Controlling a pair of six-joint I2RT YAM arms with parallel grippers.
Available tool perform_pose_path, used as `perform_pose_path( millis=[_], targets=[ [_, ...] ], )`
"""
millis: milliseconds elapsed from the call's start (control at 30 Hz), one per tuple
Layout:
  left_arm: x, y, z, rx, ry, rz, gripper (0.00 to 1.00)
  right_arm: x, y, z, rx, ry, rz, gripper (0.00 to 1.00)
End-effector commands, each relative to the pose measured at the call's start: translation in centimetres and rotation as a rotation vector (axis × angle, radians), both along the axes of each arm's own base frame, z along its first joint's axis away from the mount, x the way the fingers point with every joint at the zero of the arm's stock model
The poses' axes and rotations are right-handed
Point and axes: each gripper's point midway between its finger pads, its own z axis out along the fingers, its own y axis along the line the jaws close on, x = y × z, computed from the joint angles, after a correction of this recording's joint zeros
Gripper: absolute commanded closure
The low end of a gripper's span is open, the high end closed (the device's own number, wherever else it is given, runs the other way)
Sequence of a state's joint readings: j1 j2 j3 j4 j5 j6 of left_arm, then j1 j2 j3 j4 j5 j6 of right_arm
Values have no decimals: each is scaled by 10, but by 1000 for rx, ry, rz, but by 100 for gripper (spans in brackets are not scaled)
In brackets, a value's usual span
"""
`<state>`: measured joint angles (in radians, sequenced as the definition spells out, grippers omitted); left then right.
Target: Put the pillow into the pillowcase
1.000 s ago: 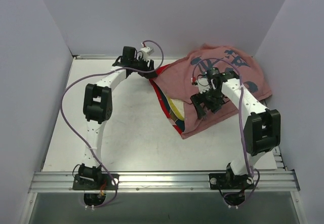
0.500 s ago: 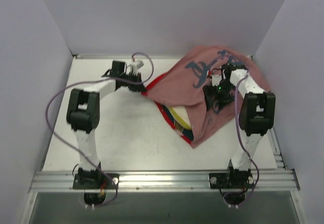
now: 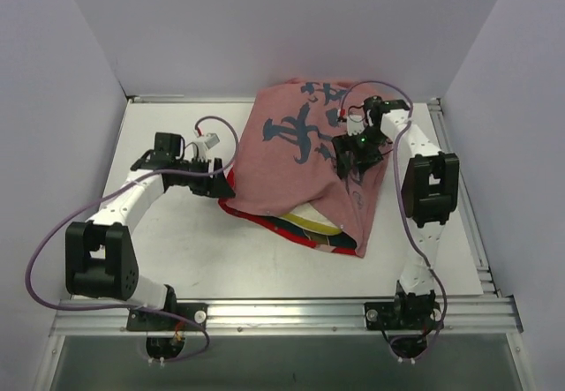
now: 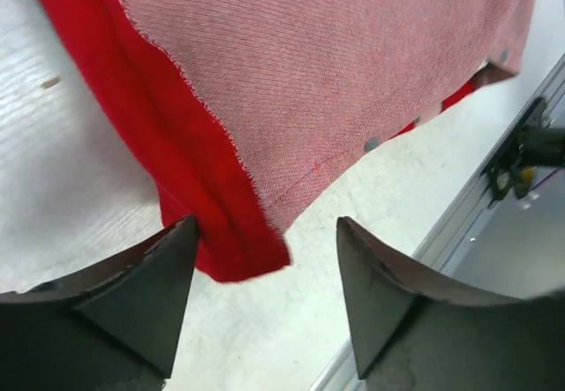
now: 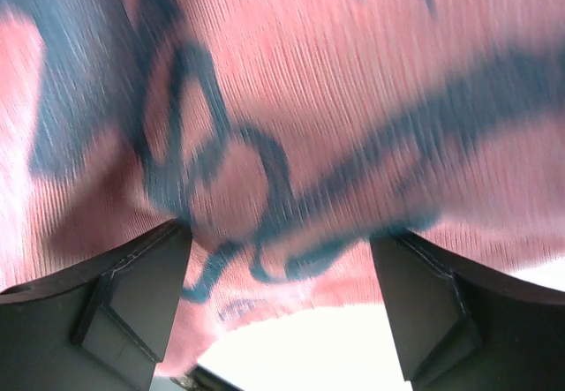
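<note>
Judging by how things lie, the step in hand is spreading the pillowcase [image 3: 300, 157] out flat on the desk, and it is well along. The case lies between the two claws, dull pink side up with its dark-blue marks showing. Only a cream and yellow strip of the case's other layer peeks out at the open mouth, on the near side of both claws.

The left claw [image 4: 265, 232] is held above the desk [image 3: 177, 135] at the case's edge. Its jaws stand well apart and grip nothing. The red hem [image 4: 177, 161] ends in a corner lying between them, close against one finger, with pink cloth spreading ahead of the claw.

The right claw [image 5: 281, 232] is over the far part of the case, jaws spread wide. Pink cloth with blue marks fills the space ahead of and between its fingers. That view is blurred, but nothing looks pinched.

The next move probably calls for the left claw to close on the hem corner between its jaws. The right claw would need a hold on the mouth's other side, nearer than where it now stands. Both could then pull the case out flat. The cloth is limp and may slip or bunch, so the hold should take the hem's folded edge, not a single layer.
</note>
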<state>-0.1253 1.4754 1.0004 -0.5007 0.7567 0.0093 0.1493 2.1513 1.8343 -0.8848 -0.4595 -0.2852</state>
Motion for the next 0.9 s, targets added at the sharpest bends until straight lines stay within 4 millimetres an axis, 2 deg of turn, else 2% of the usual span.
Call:
perform_pose_path(
  millis=[0,33,67,100,133,200,267,367,433,500,600,633,733,867],
  targets=[
    [2,13,37,10,-35,15,27,-21,-41,54,19,-91,-30,15],
    [9,14,47,22,-76,-9,18,-53,-49,46,11,-1,-24,14],
    [5,14,47,33,-52,-19,12,-69,-55,48,4,17,-18,13],
    [4,13,44,71,-49,-27,10,-85,-63,61,-2,-6,-11,13],
    [9,12,42,104,-58,-48,9,-117,-64,49,-6,87,-2,13],
    [4,13,28,202,-31,-76,4,-152,-64,52,-4,144,-2,13],
    [4,16,13,269,-10,-105,4,-180,-61,42,8,238,-20,13],
    [7,26,-8,357,30,-103,4,-208,-56,32,35,376,-27,13],
    [10,31,-16,393,40,-104,5,-215,-50,24,61,471,-47,14],
    [12,33,-17,401,34,-104,5,-215,-43,16,96,522,-70,14],
    [14,36,-19,415,20,-98,5,-202,-35,3,103,521,-138,13],
    [14,37,-17,415,12,-92,4,-194,-35,-9,81,479,-145,13],
    [14,41,-17,398,-2,-70,4,-188,-29,-32,20,461,-159,15],
    [13,38,-12,351,-30,-61,4,-199,-7,-44,8,528,-123,23]
  ],
)
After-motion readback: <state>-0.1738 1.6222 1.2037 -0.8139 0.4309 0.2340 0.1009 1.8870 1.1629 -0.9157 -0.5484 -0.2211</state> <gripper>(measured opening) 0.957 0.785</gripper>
